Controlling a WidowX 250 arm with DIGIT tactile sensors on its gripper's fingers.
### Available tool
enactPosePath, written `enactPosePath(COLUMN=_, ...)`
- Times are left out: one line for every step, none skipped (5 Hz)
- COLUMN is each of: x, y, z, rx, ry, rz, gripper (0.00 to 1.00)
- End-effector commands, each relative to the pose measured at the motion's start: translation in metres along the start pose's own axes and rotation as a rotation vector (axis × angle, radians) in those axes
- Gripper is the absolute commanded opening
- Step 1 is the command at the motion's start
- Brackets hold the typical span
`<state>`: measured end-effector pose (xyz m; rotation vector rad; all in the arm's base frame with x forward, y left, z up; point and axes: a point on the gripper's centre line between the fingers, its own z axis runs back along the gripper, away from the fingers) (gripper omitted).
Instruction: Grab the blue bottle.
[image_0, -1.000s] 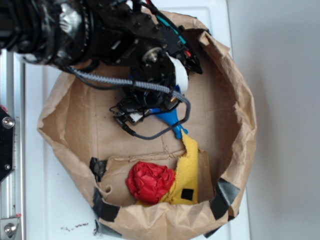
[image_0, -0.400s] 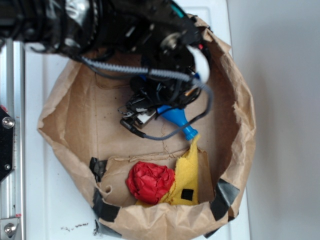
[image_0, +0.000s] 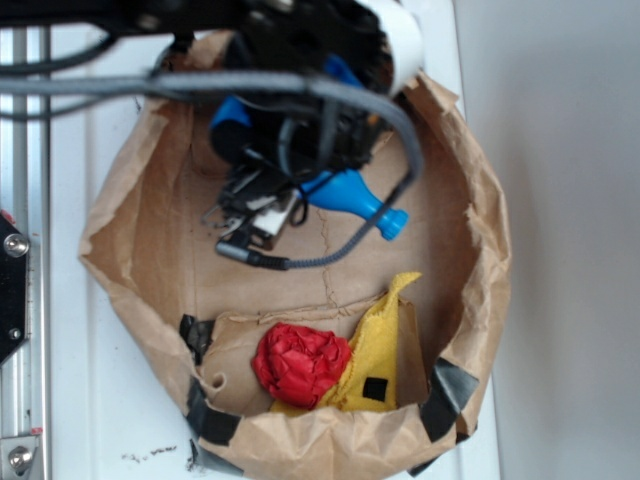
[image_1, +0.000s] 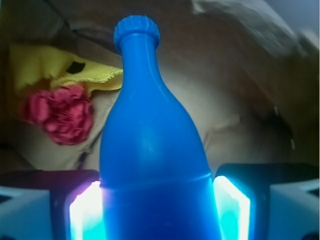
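White panelled tabletop (image_0: 70, 400); grey surface (image_0: 570, 240) at right; metal rail (image_0: 20, 300) at left.

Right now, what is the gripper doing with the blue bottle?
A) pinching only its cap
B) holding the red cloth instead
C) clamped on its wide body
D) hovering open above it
C: in the wrist view the fingers press both sides of the blue bottle at its wide body, the cap pointing away.

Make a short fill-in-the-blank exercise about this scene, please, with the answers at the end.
1. The gripper is shut on the ____ bottle.
2. The crumpled item beside the yellow cloth is ____.
3. Everything lies inside a brown ____ bag.

Answers: blue; red; paper
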<state>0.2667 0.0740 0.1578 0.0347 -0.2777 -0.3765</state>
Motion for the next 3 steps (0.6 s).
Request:
enactPosePath(x=0.019, y=-0.007, z=0.053, rx=0.099, ry=0.051, rz=0.27, gripper=0.0)
enactPosePath(x=0.027, y=0.001, z=0.049, rx=0.098, ry=0.122, rz=0.332, gripper=0.0)
enactPosePath(x=0.027, y=0.003, z=0.048, rx=0.1, ry=0.112, rz=0.321, gripper=0.0)
